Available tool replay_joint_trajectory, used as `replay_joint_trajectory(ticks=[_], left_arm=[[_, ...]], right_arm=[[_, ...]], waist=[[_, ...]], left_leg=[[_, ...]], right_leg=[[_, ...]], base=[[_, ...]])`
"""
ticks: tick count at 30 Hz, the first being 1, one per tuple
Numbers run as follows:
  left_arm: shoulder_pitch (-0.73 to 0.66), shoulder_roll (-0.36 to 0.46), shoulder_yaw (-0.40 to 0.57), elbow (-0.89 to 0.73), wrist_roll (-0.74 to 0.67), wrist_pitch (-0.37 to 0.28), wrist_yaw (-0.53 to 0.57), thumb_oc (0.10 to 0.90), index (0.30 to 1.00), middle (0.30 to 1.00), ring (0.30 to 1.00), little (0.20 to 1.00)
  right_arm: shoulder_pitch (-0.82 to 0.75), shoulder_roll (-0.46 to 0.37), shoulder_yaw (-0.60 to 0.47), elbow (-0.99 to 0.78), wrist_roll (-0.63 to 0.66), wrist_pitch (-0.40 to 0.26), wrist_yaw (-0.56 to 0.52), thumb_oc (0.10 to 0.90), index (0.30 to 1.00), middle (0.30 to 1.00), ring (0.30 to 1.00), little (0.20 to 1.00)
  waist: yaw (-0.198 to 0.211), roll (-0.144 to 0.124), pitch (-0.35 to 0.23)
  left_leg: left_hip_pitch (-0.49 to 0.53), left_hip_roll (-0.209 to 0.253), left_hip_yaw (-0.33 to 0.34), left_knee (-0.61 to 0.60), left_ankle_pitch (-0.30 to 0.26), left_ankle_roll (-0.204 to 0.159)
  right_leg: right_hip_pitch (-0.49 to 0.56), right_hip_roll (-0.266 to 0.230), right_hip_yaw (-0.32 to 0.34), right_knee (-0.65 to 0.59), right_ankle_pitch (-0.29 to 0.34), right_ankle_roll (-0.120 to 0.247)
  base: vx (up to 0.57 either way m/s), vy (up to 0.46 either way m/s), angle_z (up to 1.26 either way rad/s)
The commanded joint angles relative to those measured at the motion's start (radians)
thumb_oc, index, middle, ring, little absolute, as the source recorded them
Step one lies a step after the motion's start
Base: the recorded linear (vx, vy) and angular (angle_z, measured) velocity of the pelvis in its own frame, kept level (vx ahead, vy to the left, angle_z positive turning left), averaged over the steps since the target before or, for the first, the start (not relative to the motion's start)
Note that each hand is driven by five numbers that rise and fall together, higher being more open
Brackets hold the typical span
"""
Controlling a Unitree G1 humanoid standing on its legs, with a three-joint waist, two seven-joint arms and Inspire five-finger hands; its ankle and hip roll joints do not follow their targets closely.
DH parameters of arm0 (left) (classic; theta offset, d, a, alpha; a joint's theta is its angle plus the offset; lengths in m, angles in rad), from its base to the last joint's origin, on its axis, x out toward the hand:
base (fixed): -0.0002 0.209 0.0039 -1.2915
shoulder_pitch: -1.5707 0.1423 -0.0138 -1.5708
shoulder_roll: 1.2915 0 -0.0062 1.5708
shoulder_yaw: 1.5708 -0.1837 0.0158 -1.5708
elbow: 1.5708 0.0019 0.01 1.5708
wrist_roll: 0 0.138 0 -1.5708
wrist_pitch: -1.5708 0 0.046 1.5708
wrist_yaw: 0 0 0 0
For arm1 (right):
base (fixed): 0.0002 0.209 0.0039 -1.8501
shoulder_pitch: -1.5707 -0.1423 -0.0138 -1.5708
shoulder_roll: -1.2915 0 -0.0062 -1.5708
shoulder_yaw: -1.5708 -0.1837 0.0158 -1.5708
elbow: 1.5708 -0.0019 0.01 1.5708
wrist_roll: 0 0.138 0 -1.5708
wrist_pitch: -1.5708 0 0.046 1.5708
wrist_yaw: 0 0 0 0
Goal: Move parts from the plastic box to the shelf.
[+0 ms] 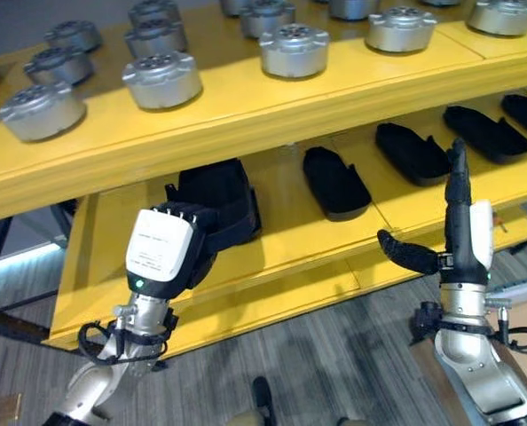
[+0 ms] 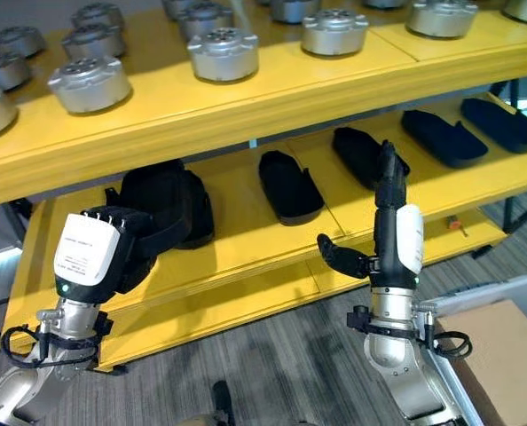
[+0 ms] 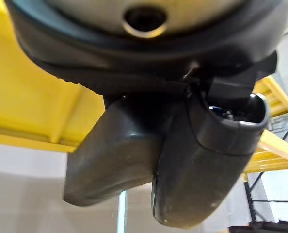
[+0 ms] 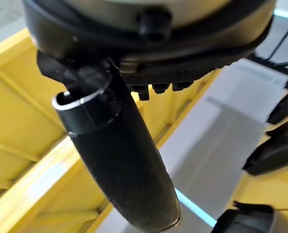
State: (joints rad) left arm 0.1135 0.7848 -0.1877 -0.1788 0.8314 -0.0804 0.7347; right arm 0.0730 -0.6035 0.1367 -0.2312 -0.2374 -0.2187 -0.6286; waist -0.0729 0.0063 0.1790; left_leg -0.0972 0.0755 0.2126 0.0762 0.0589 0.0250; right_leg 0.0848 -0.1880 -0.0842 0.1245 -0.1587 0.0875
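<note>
Yellow shelf (image 1: 246, 106): two painted tiers fill my head views; upper deck toward 12 o'clock, lower deck at centre.
Upper deck stock: round silver metal parts (image 1: 161, 78) in loose rows, each with a ring of holes on top, spaced apart from one another.
Lower deck stock: black moulded parts lying flat in a row running toward 2 o'clock, nearest one (image 1: 334, 182) at centre; none touching.
Part in hand: bulkier black moulded part (image 1: 217, 202) at 9 o'clock over the lower deck, just past my left hand; I judge it is held above the deck.
Left hand (image 1: 161, 251): at 8 o'clock, white-backed, pressed up against that black part. Its fingers are hidden behind the palm and the part, so I cannot tell whether it is grasping or released.
Right hand (image 2: 389, 222): at 4 o'clock, raised before the shelf's front edge, fingers straight up, thumb out toward 9 o'clock, holding nothing; released and idle.
Plastic box (image 2: 503, 293): grey rim at 4 o'clock, well apart from the left hand, a brown cardboard sheet (image 2: 503, 355) across it.
Step in hand: placing, as I judge it; the part is at the shelf, not in the box.
Next move calls for: setting the part down flat and clear of its neighbour, then freeing the left hand straight back without dragging it.
</note>
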Motion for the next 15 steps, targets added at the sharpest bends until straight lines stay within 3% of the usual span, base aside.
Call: replay_joint_trajectory(ticks=[1,2,4,10,15], left_arm=[[-0.085,0.017,0.168,-0.08,-0.019,0.021,0.117,0.4,0.3,0.3,0.3,0.3],[-0.082,0.015,0.17,-0.077,-0.022,0.015,0.12,0.4,0.3,0.3,0.3,0.3],[-0.081,0.015,0.167,-0.067,-0.027,0.01,0.127,0.4,0.3,0.3,0.3,0.3],[-0.145,-0.003,0.094,-0.054,-0.007,0.033,0.125,0.4,0.3,0.3,0.3,0.3],[-0.161,0.002,0.083,-0.044,0.016,0.012,0.114,0.4,0.3,0.3,0.3,0.3]], right_arm=[[-0.092,-0.076,-0.088,-0.075,-0.011,-0.114,-0.065,0.9,1.0,1.0,1.0,1.0],[-0.093,-0.086,-0.097,-0.071,0.004,-0.112,-0.067,0.9,1.0,1.0,1.0,1.0],[-0.107,-0.1,-0.104,-0.059,0.044,-0.112,-0.074,0.9,1.0,1.0,1.0,1.0],[-0.144,-0.071,-0.085,-0.067,0.031,-0.143,-0.091,0.9,1.0,1.0,1.0,1.0],[-0.149,-0.06,-0.074,-0.103,-0.007,-0.032,-0.101,0.9,1.0,1.0,1.0,1.0]], waist=[[-0.034,-0.001,-0.04],[-0.032,0.002,-0.038],[-0.026,0.007,-0.036],[-0.022,0.025,-0.036],[0.006,0.008,-0.05]], left_leg=[[0.135,0.109,-0.032,-0.032,-0.073,-0.11],[0.13,0.129,-0.049,-0.046,-0.044,-0.124],[0.127,0.14,-0.076,-0.057,-0.037,-0.131],[0.173,0.102,-0.055,-0.11,-0.062,-0.125],[0.175,0.049,-0.063,-0.116,-0.088,-0.091]], right_leg=[[-0.047,0.067,0.031,-0.067,0.094,0.009],[-0.039,0.06,0.034,-0.072,0.093,0.012],[-0.03,0.048,0.036,-0.076,0.093,0.015],[-0.021,0.004,-0.013,-0.088,0.112,0.045],[-0.018,-0.045,-0.044,-0.08,0.131,0.089]], base=[[0.04,0.23,-0.06],[0.04,0.248,0.0],[0.04,0.223,-0.04],[0.04,0.348,0.12],[0.05,0.256,0.18]])
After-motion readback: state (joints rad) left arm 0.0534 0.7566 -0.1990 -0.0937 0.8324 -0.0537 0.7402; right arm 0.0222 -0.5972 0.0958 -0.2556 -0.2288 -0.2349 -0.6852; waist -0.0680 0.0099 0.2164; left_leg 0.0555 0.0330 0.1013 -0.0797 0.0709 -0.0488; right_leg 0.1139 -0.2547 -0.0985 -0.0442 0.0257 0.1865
